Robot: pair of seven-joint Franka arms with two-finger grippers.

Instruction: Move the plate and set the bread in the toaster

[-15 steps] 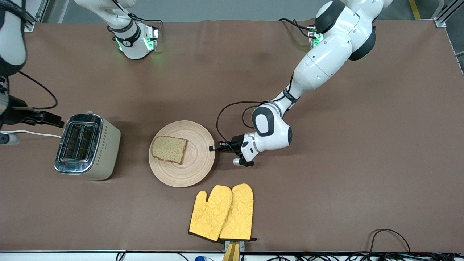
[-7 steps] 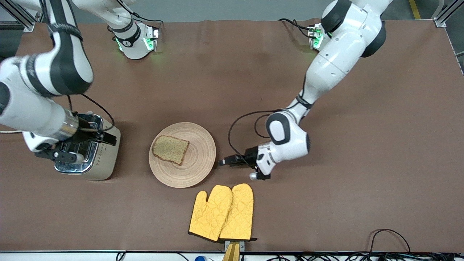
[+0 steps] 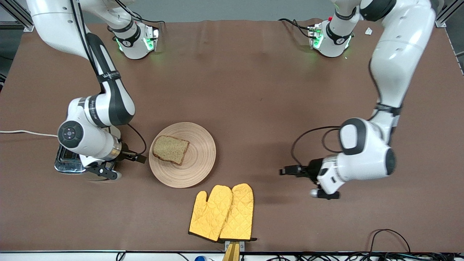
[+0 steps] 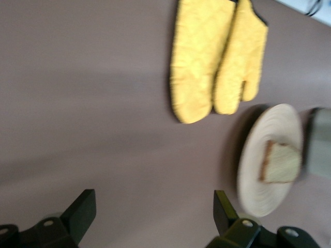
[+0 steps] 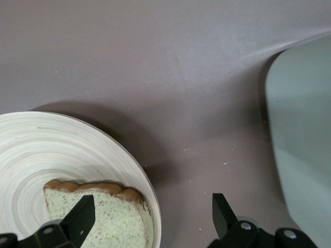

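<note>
1. Front view: the plate (image 3: 182, 154) lies flat on the table (image 3: 253, 90) with the bread (image 3: 170, 149) on it, toward the edge that faces the toaster (image 3: 67, 163).
2. Most of the toaster is hidden under the right arm; only a chrome corner and the white cord (image 3: 25, 132) show, so the slots cannot be checked.
3. Between toaster and plate hangs the right gripper (image 3: 139, 158), well above the table at the plate's edge, fingers spread with nothing between them. Its wrist view looks down on the bread (image 5: 95, 214) and plate rim (image 5: 129, 170), which suggests it is lined up to take the slice.
4. Over bare table toward the left arm's end hangs the left gripper (image 3: 284, 170), well apart from the plate, jaws wide and empty.
5. Two yellow oven mitts (image 3: 223, 212) lie nearer the camera than the plate, untouched.
6. Judging by this layout, the plate is placed within reach of the right arm, and the bread step is not yet done.
</note>
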